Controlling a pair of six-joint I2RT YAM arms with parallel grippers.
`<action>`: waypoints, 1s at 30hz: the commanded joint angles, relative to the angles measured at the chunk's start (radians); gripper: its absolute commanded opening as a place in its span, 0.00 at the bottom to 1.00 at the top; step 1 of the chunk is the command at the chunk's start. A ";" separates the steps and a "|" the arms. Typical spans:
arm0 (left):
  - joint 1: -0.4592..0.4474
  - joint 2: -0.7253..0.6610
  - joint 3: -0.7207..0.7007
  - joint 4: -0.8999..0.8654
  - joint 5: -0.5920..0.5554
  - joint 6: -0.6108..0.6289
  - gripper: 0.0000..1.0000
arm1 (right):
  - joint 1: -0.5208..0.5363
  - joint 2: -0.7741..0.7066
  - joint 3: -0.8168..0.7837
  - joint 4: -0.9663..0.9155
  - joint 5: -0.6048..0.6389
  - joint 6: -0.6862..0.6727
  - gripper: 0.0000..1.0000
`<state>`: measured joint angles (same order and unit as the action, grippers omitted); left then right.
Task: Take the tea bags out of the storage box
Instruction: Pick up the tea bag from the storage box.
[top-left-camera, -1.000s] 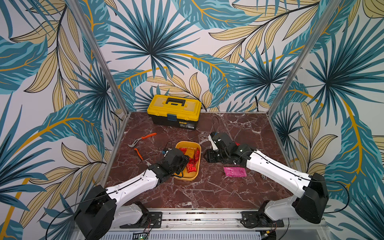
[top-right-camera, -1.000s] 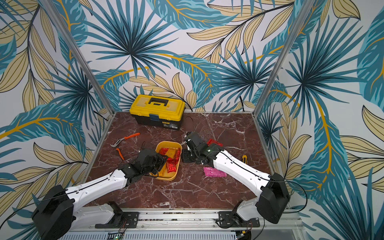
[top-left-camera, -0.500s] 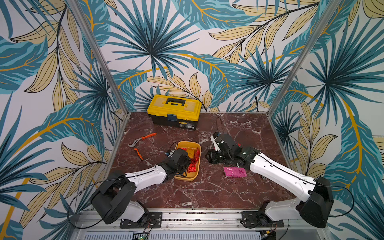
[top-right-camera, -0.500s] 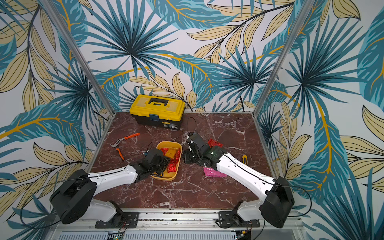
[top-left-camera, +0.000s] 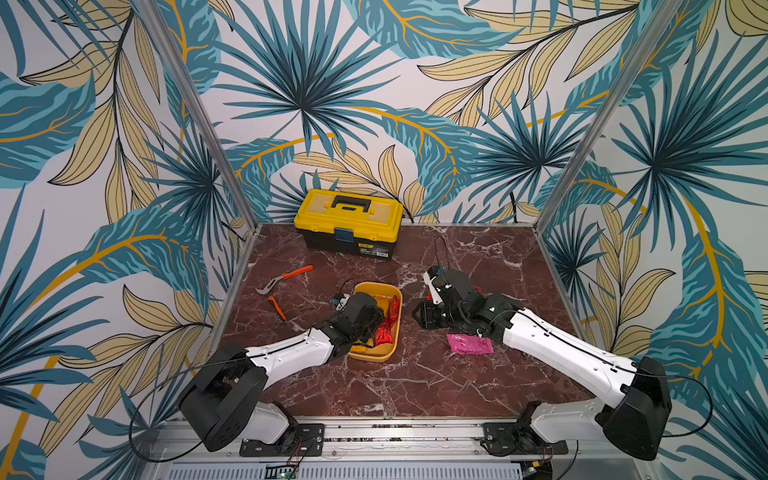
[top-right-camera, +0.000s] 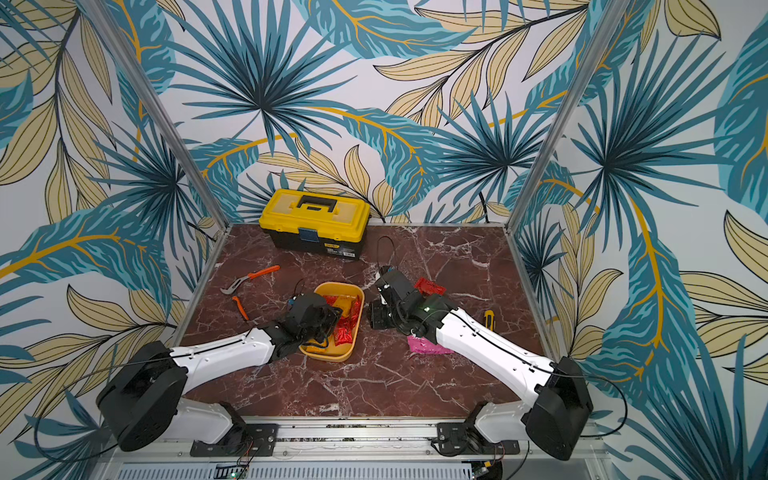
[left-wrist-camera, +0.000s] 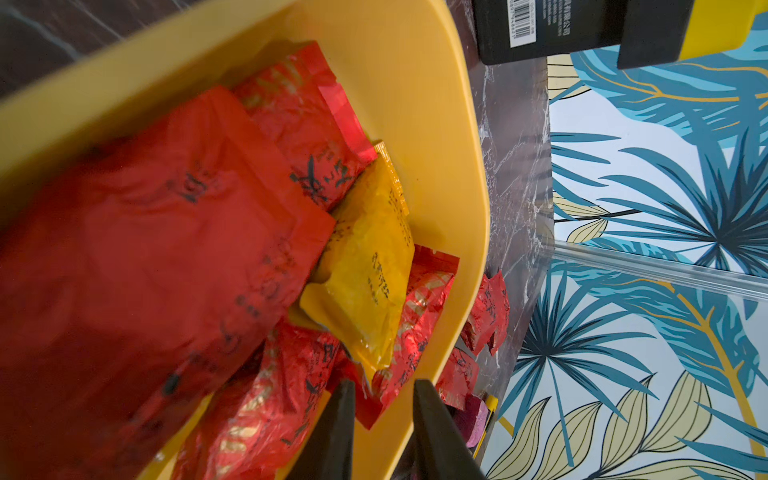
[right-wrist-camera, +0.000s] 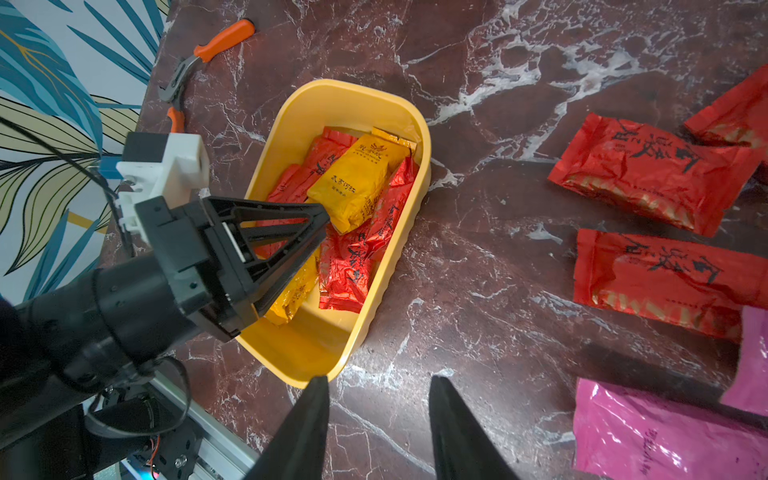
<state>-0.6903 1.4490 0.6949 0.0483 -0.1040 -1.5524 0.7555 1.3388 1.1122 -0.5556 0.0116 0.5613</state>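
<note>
Several tea bags (right-wrist-camera: 357, 187) crowd storage box (right-wrist-camera: 303, 353); L jaws inside, grip unclear; R jaws released outside rim.

The storage box (top-left-camera: 376, 356) sits on the table (top-left-camera: 374, 386), tea bags (right-wrist-camera: 353, 257) inside it. From the box: toolbox (top-left-camera: 349, 222) at twelve o'clock, pliers (top-left-camera: 286, 277) at ten o'clock, loose tea bags (top-left-camera: 469, 344) lying at three o'clock.

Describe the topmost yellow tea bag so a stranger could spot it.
Find the yellow tub in front of the toolbox. Among its red sachets, the yellow tea bag lies on top toward the toolbox end, unlike the other yellow one under the left jaws.
</note>
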 joint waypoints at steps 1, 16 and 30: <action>-0.001 0.029 0.048 0.018 0.007 0.019 0.29 | 0.002 -0.013 0.012 -0.002 0.013 -0.003 0.45; -0.001 0.114 0.090 0.038 0.029 0.020 0.17 | 0.001 -0.031 0.006 -0.011 0.040 -0.009 0.45; -0.021 0.025 0.090 -0.013 0.000 0.018 0.00 | 0.001 -0.036 0.008 -0.012 0.050 -0.009 0.45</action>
<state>-0.7013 1.5257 0.7517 0.0544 -0.0826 -1.5372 0.7555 1.3235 1.1137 -0.5579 0.0422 0.5606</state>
